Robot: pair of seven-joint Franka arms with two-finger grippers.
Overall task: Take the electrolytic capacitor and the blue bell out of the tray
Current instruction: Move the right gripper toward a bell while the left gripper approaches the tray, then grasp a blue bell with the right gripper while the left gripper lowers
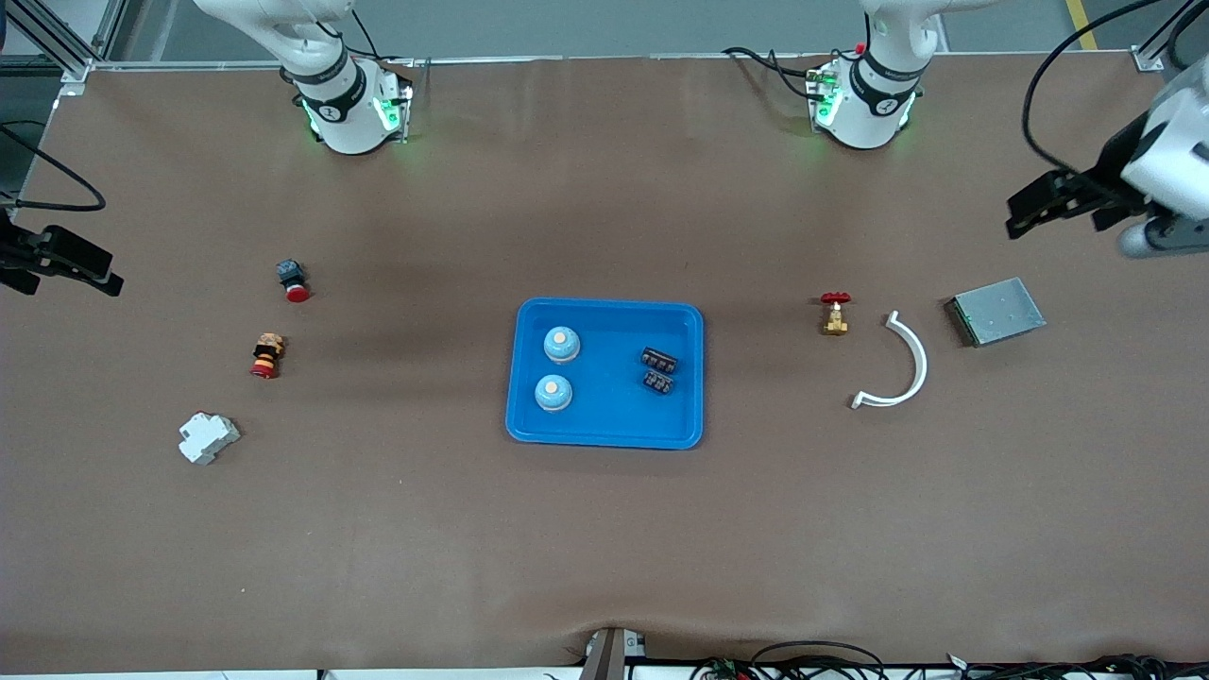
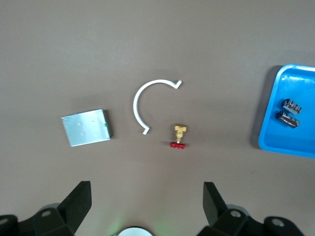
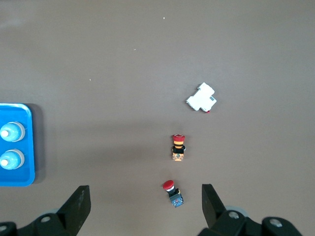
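Two light-blue bells (image 1: 561,344) (image 1: 553,393) and two black capacitors (image 1: 658,359) (image 1: 658,382) lie in the blue tray (image 1: 614,420) at the table's middle. The bells are toward the right arm's end of the tray and the capacitors toward the left arm's end. My left gripper (image 1: 1025,212) is open and empty, high over the left arm's end of the table. My right gripper (image 1: 99,269) is open and empty, high over the right arm's end. The left wrist view shows the capacitors (image 2: 290,112). The right wrist view shows the bells (image 3: 12,132).
Toward the left arm's end lie a brass valve with a red handle (image 1: 835,314), a white curved strip (image 1: 907,364) and a metal plate (image 1: 996,312). Toward the right arm's end lie a red-capped button (image 1: 293,280), a red-and-orange button (image 1: 267,355) and a white breaker (image 1: 208,437).
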